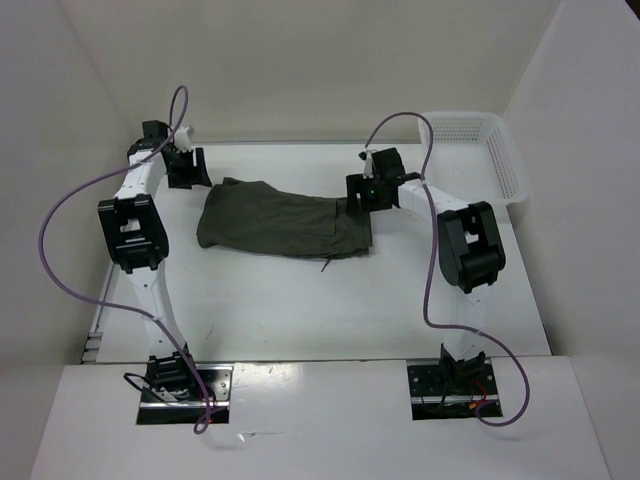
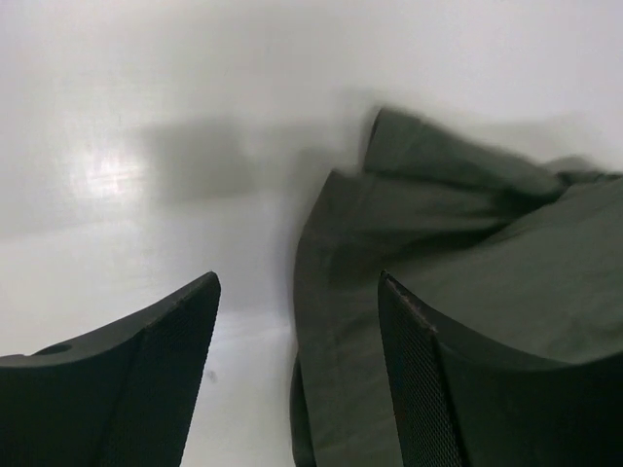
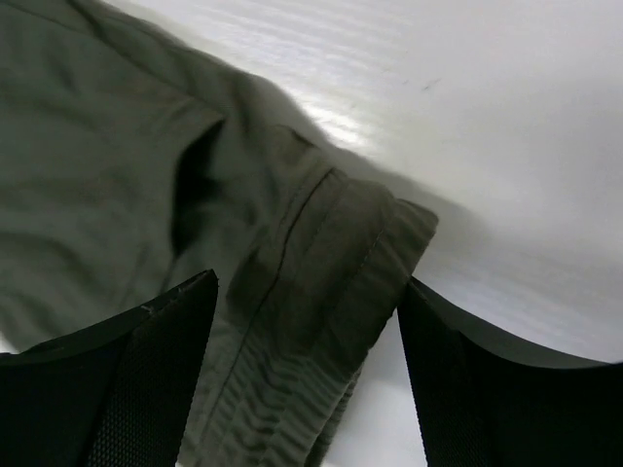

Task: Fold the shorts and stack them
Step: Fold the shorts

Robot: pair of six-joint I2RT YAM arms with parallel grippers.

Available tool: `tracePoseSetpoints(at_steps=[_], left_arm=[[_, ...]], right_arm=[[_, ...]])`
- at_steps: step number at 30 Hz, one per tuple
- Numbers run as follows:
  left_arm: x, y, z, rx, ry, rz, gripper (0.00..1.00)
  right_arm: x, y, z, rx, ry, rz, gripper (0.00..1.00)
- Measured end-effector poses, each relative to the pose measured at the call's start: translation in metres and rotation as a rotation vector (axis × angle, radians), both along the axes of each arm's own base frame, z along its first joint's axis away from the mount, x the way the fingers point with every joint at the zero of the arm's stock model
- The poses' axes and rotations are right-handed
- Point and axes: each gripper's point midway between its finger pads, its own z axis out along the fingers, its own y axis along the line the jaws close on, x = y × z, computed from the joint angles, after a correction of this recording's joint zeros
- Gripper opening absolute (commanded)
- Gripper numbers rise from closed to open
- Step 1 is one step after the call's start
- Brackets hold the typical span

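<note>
Dark olive shorts (image 1: 280, 222) lie on the white table (image 1: 300, 310), long axis running left to right. Left gripper (image 1: 185, 172) at their left end, right gripper (image 1: 361, 194) at their right, both spread wide, holding nothing. White mesh basket (image 1: 470, 150) far right.

Shorts (image 1: 285, 220) lie as a wrinkled band, long axis left to right, on the white table (image 1: 300, 310). Left gripper (image 1: 186, 168) sits just beyond the shorts' far-left corner. Right gripper (image 1: 364, 192) is at the shorts' right end; contact cannot be judged. White mesh basket (image 1: 500, 150) stands well right of the shorts.
</note>
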Motion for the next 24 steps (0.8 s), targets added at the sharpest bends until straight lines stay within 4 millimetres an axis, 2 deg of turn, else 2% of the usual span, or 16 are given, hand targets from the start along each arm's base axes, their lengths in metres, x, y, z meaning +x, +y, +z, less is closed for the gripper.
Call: tracePoseSetpoints(at_steps=[4, 7, 11, 16, 20, 24], left_arm=[[-0.033, 0.006, -0.015, 0.001, 0.076, 0.030, 0.75], [-0.060, 0.007, -0.027, -0.012, 0.140, 0.043, 0.75], [-0.083, 0.000, -0.050, -0.029, 0.216, 0.039, 0.75], [-0.088, -0.010, -0.050, -0.032, 0.220, 0.021, 0.72], [-0.090, -0.014, -0.051, -0.034, 0.225, 0.013, 0.67], [-0.091, -0.016, -0.052, -0.043, 0.230, 0.010, 0.54]], right_arm=[[-0.015, 0.008, 0.010, 0.091, 0.051, -0.042, 0.80], [-0.028, 0.009, 0.000, 0.123, 0.115, -0.086, 0.80], [-0.045, 0.001, -0.017, 0.113, 0.197, -0.158, 0.80], [-0.054, -0.005, -0.017, 0.126, 0.225, -0.193, 0.81], [-0.074, 0.003, -0.015, 0.198, 0.276, -0.164, 0.81], [-0.080, 0.010, -0.018, 0.233, 0.312, -0.139, 0.78]])
